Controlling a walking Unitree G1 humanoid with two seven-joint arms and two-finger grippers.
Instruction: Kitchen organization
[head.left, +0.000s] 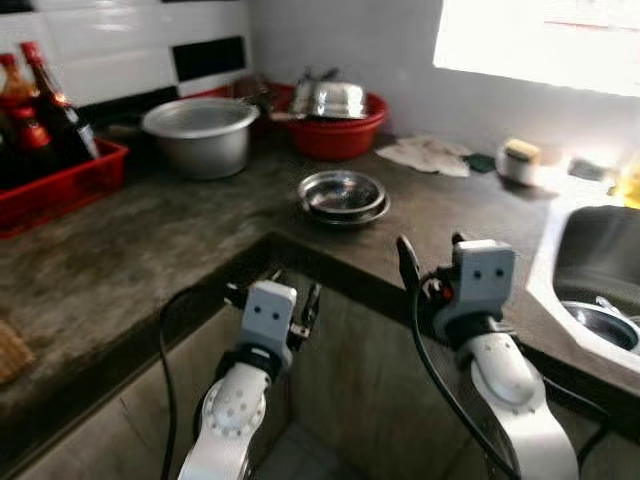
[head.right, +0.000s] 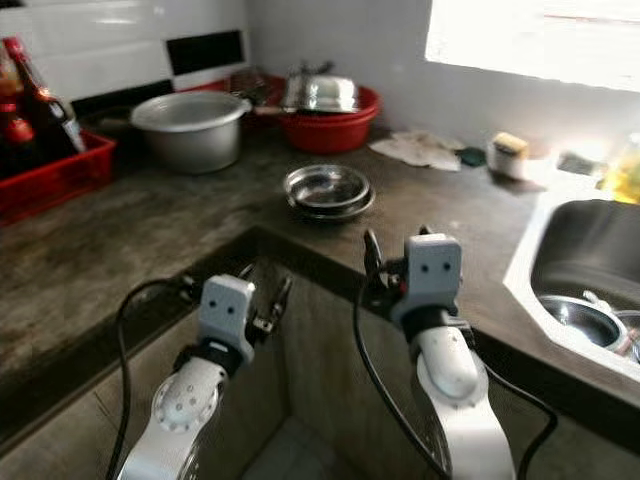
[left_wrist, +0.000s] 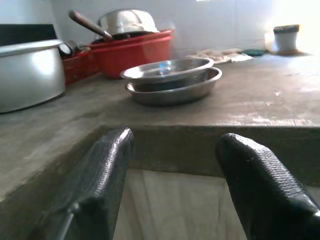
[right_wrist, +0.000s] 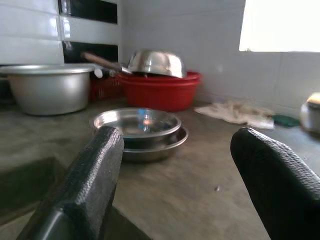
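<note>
From the head views, two stacked shallow steel bowls (head.left: 343, 195) sat on the grey concrete counter (head.left: 150, 250) near its inner corner edge, with a large aluminium pot (head.left: 200, 135), a red plastic basin (head.left: 335, 135) holding an upturned steel bowl (head.left: 338, 98), and a red crate of dark bottles (head.left: 55, 180) behind, and a steel sink (head.left: 590, 270) at the right edge. In the left wrist view, the left gripper (left_wrist: 175, 175) hung below the counter's edge, fingers spread apart and empty, with bare counter between it and the bowls. In the right wrist view, the right gripper (right_wrist: 185, 170) hovered over the counter, fingers spread and empty, facing the stack across bare counter.

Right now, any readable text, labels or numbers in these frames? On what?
None readable.
Bottles in the red crate: labels too blurred to read.
Small jar near the window: no legible print.
Stacked steel bowls, red basin, large pot: no markings visible.
</note>
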